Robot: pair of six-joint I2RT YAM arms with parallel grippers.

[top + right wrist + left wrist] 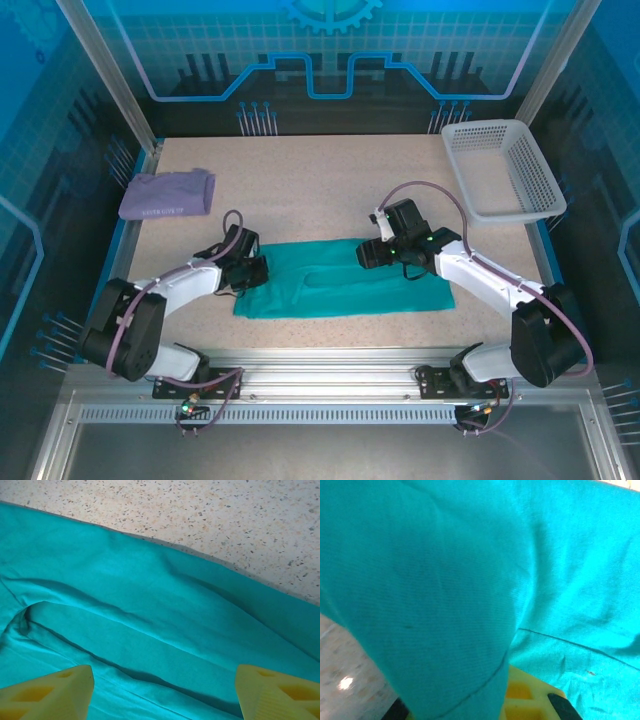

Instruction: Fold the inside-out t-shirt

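Item: teal t-shirt (345, 285), soft and light; should drape limp.
My left gripper (256, 274) pinches its left edge; right gripper (367, 254) spread, empty.

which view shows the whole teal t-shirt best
The top external view: it takes in the whole t-shirt, a long folded strip. The left wrist view gives draped cloth up close; the right wrist view gives creases and one edge.

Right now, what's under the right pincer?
The teal t-shirt, creased into long folds, lies below the open right pincer. Speckled table shows past its edge; whatever is beneath the cloth is covered.
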